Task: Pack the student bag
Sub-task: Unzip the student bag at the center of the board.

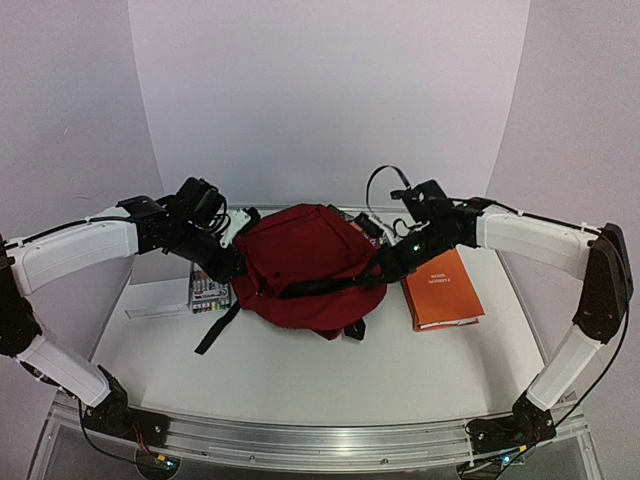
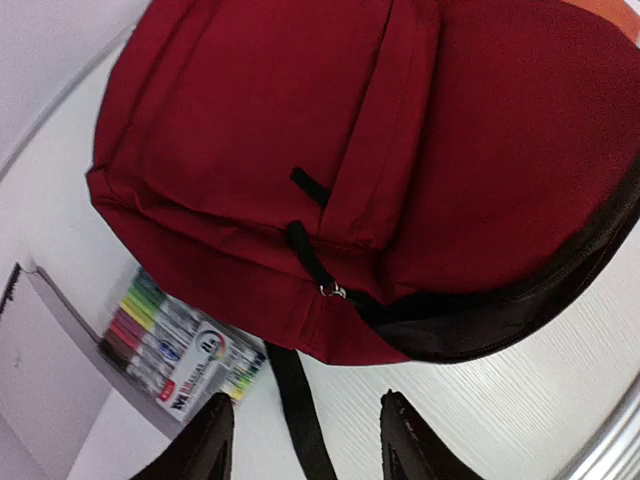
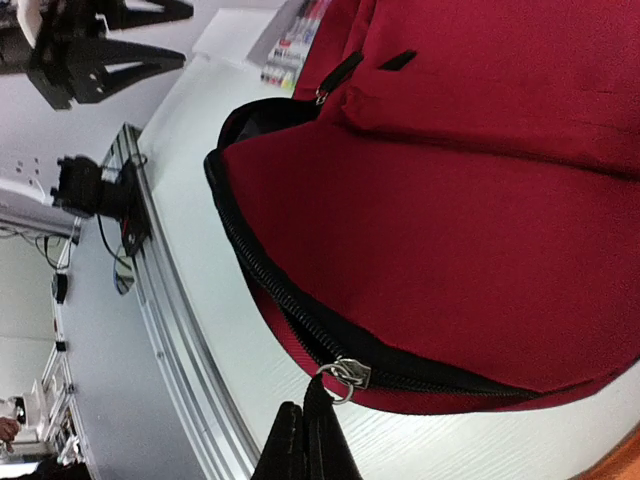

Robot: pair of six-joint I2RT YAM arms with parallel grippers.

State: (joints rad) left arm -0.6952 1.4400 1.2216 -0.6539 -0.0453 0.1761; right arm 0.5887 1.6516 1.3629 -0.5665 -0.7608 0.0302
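**Step in hand (judged):** run the main zip open so that the student bag can be loaded. It lies at the middle of the bench.

**Procedure**
1. Keep the right hand clamped on the black zip pull, just below the slider.
2. Draw along the curve of the zip track, not away from the fabric. An outward pull is likely to drag the bag across the bench.
3. Brace the bag with the left hand first. The bag lies loose, and soft fabric tends to bunch ahead of a slider.

**Pose**
- Right arm: reaches in from the right, with its hand at the bag's right edge.
- Left arm: its hand hovers at the bag's left edge, fingers apart and gripping nothing. A black strap lies beneath it.
- Farther out: the marker pack lies just beside the bag on the left, and the orange book lies on the right.
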